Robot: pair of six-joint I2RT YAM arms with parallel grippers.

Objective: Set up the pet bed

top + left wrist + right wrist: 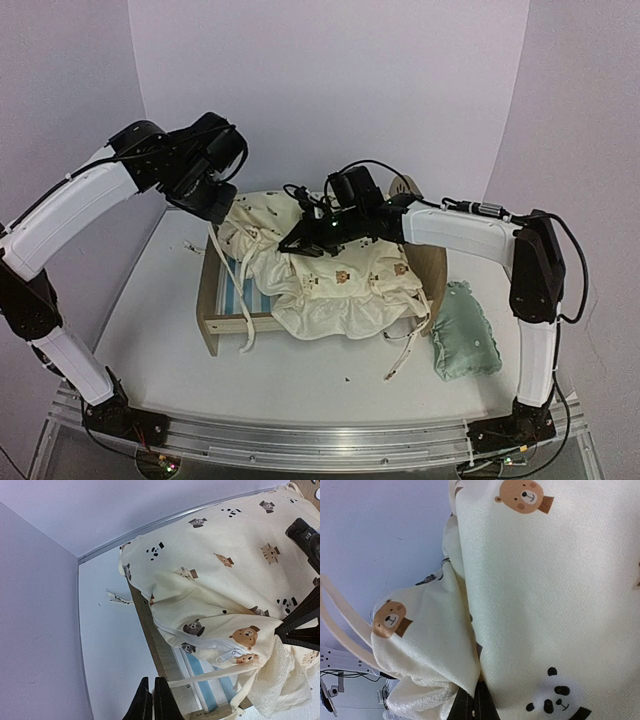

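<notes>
The pet bed (pixel 228 326), a light-wood frame with a blue-and-white striped base (pixel 198 667), lies in the middle of the table. A cream bear-print cushion (pixel 345 290) is draped crumpled over it and hides most of the base. My left gripper (pixel 212 216) hovers at the bed's far left corner. Its jaws (pixel 151 694) are shut, and a taut cushion tie (pixel 215 676) runs to them. My right gripper (pixel 298 243) is shut on a fold of the cushion (pixel 545 580), which it holds bunched above the bed. In the right wrist view the fingertips (pixel 474 702) are mostly buried in fabric.
A small mint green pillow (pixel 462 336) lies on the table right of the bed. Loose ties (pixel 405 352) trail off the cushion's near right side. The bed's left rail (pixel 156 642) runs just beside my left fingers. Walls close in behind and on both sides.
</notes>
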